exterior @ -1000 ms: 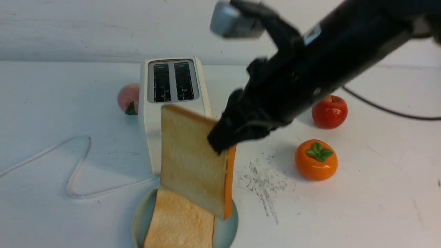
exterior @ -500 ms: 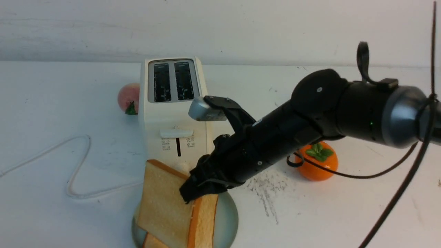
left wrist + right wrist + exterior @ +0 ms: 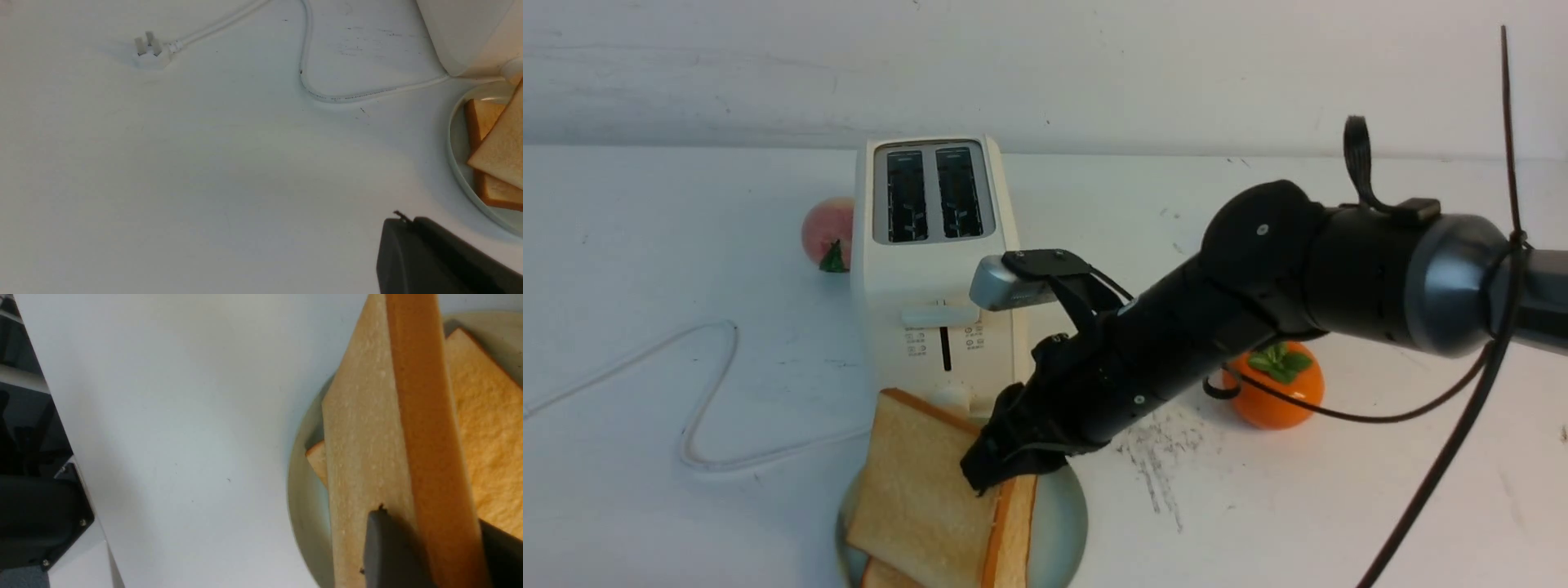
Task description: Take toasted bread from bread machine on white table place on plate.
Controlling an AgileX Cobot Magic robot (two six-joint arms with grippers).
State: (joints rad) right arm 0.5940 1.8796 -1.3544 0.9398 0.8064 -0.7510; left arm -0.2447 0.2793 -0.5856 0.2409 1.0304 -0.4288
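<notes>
over the plate [image 3: 1062,523], upper toast slice [image 3: 923,482] lower than before

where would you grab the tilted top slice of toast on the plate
Pinch the upper slice across its thickness near its raised top corner, coming from above on the right. It leans over the lower slice on the plate, so the thin crust edge is exposed, while its broad faces are likely too wide.
</notes>
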